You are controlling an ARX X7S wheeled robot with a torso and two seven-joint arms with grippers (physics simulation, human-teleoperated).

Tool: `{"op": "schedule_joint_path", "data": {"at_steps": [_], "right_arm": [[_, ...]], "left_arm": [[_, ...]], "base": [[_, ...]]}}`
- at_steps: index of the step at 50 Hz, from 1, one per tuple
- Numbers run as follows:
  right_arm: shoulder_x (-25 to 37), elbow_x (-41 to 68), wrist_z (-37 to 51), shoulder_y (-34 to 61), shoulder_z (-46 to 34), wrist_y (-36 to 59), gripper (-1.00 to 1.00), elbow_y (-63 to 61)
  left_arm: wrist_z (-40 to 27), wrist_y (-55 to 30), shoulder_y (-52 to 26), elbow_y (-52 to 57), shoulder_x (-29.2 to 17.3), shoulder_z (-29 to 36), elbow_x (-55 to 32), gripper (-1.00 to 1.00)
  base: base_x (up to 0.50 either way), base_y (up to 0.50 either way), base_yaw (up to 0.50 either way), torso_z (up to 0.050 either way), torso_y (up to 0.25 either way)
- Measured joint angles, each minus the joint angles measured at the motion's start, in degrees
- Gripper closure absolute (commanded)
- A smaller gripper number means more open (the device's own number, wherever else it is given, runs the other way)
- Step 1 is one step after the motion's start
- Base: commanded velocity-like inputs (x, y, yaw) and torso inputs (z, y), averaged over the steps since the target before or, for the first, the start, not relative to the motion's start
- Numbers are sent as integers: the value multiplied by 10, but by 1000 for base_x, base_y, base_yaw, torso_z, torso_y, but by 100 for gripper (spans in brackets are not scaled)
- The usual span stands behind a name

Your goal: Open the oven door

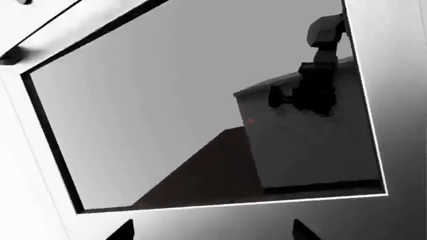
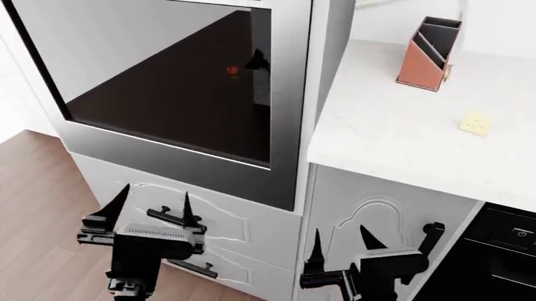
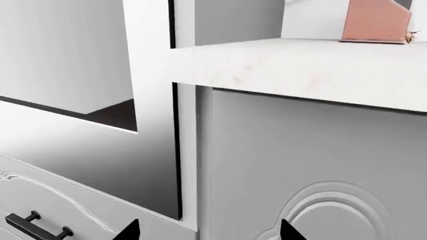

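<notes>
The oven door [image 2: 176, 81] fills the upper left of the head view and looks flush with its steel frame, so I'd say nothing is done yet: the handle must be reached and pulled. That bar shows only as a sliver at the upper left of the left wrist view.

Both tools hang low at the bottom of the frame, left tool [image 2: 150, 216] and right tool [image 2: 342, 246], fingers apart, gripping nothing.

Drawers [image 2: 226, 229] with black pulls sit under the door. On the surface [image 2: 393, 132] at right stand an orange holder [image 2: 428, 55] and a small yellow piece [image 2: 475, 122], clear of the door.
</notes>
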Motion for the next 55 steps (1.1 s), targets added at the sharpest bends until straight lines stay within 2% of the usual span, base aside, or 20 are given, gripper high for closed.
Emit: {"op": "schedule_joint_path", "data": {"at_steps": [12, 19, 24, 36, 55], "right_arm": [[8, 14, 4, -3, 4, 12, -100, -28], [10, 21, 8, -4, 7, 14, -100, -35], [11, 23, 11, -4, 8, 14, -100, -36], [13, 29, 21, -3, 14, 13, -100, -40], [15, 35, 29, -3, 11, 11, -100, -36]], "left_arm": [[26, -15, -161, 28, -141, 24, 195, -100], [41, 35, -270, -11, -206, 81, 318, -100], [60, 76, -345, -42, -233, 120, 379, -100], [106, 119, -450, -90, -246, 169, 433, -100], [188, 68, -497, -98, -199, 164, 388, -100]], "base": [[0, 0, 0, 0, 0], [0, 0, 0, 0, 0], [0, 0, 0, 0, 0], [0, 0, 0, 0, 0], [0, 0, 0, 0, 0]]}}
